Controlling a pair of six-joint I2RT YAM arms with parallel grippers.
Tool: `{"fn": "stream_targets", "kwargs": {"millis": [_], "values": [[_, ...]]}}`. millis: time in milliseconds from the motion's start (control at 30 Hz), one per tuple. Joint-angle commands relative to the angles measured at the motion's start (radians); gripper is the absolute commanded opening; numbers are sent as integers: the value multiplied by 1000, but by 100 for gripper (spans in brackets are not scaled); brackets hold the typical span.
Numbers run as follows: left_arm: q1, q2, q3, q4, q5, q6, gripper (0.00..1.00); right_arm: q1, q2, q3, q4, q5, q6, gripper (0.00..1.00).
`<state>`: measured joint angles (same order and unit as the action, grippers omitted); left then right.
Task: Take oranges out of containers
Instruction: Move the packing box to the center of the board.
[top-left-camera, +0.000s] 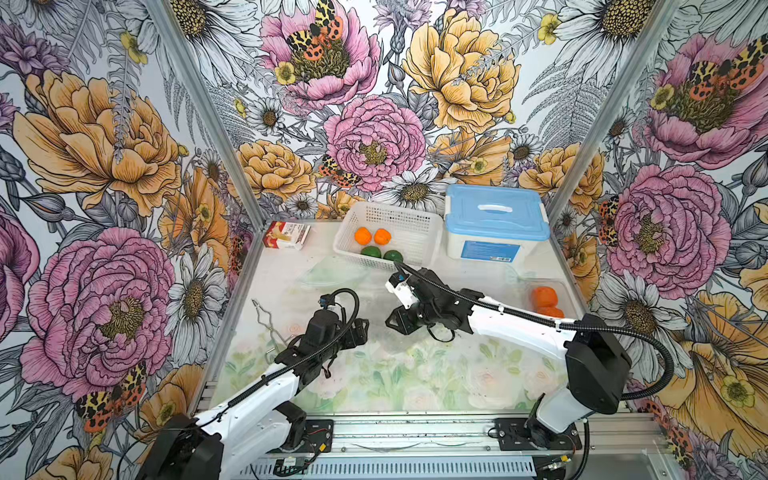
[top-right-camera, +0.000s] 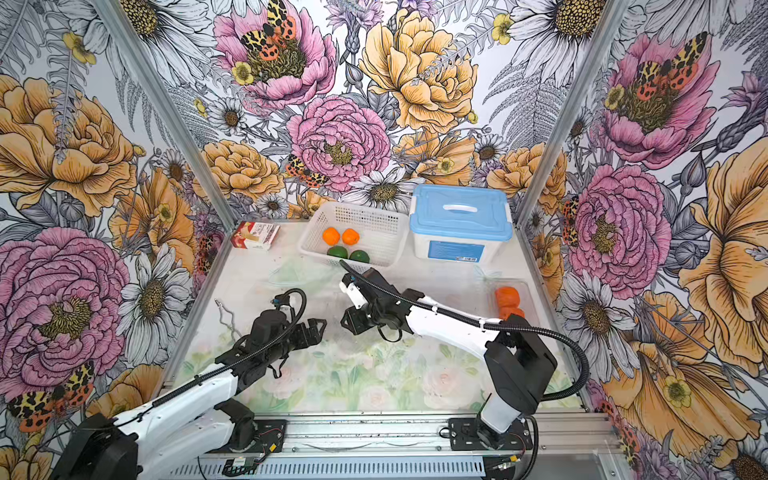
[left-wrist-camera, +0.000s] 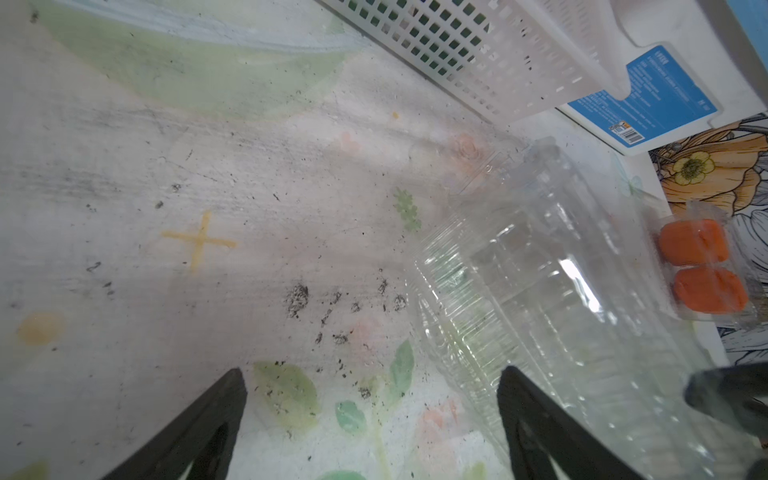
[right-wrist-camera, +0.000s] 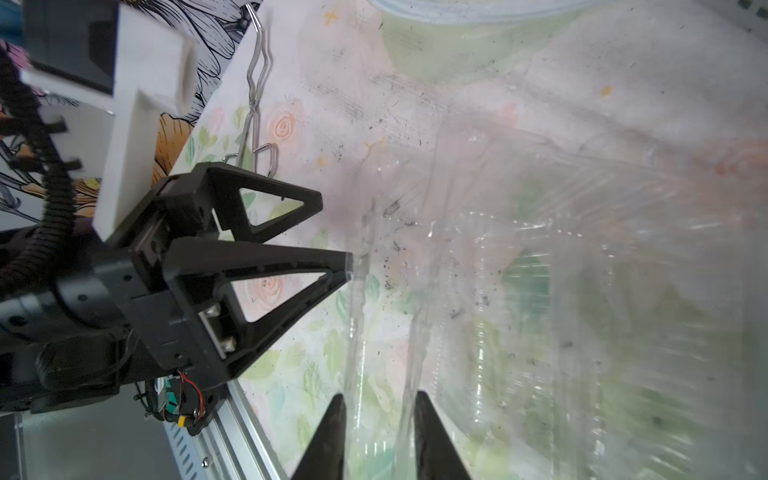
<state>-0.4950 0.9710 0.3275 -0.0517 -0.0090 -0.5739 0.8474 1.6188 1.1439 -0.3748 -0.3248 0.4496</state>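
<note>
Two bright oranges (top-left-camera: 363, 235) and two green ones (top-left-camera: 371, 252) lie in the white basket (top-left-camera: 415, 224). Two more oranges (top-left-camera: 544, 297) sit in a shut clear container (left-wrist-camera: 706, 220) at the right edge. An empty clear container (left-wrist-camera: 540, 291) lies mid-table between my grippers. My left gripper (top-left-camera: 359, 330) is open beside it with nothing between the fingers, as the left wrist view (left-wrist-camera: 371, 370) shows. My right gripper (right-wrist-camera: 380, 397) has its jaws a little apart, with that container's thin plastic edge lying between them.
A white tub with a blue lid (top-left-camera: 494, 224) stands at the back right, next to the basket. A red and white carton (top-left-camera: 286, 235) lies at the back left. A bent metal wire piece (top-left-camera: 264, 320) rests near the left wall.
</note>
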Motion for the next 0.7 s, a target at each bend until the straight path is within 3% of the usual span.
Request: {"fn": "stream_targets", "kwargs": {"millis": [0,400,567,667], "values": [[-4,43,28,67,25,17,95,5,36,28,34,-23,34,28],[41,210,100,148,56,60,95,2,117,43,54,63,53,28],[55,149,112,96,52,77,95,3,155,91,55,93,58,22],[32,60,78,63,-23,88,95,1,194,130,56,110,58,19]]}}
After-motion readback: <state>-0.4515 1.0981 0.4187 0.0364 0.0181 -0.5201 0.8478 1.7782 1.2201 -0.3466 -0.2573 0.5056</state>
